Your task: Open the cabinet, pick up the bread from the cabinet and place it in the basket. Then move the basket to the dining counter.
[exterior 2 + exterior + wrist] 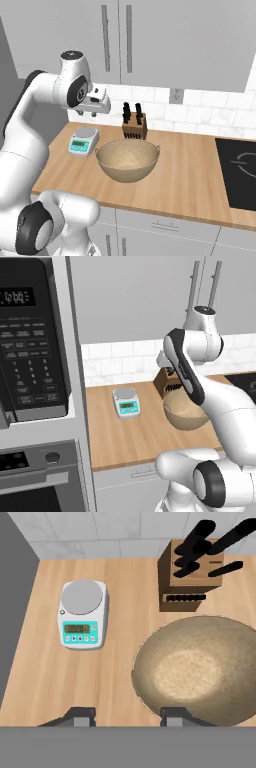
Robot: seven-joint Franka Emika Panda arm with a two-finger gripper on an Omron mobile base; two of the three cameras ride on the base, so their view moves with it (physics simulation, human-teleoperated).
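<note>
The arm hides the right half of the basket (pixel 184 411) in the left base view. Both cabinet (pixel 150 40) doors are shut, hiding its inside.

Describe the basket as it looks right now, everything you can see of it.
The basket is a round, bowl-shaped, tan woven piece with small loop handles at its rim. It stands upright on the wood counter, and nothing lies inside it. The knife block stands just behind it toward the tiled wall and the scale sits apart on the counter beside it. The gripper hangs above the counter, over the scale side, not touching the basket.
</note>
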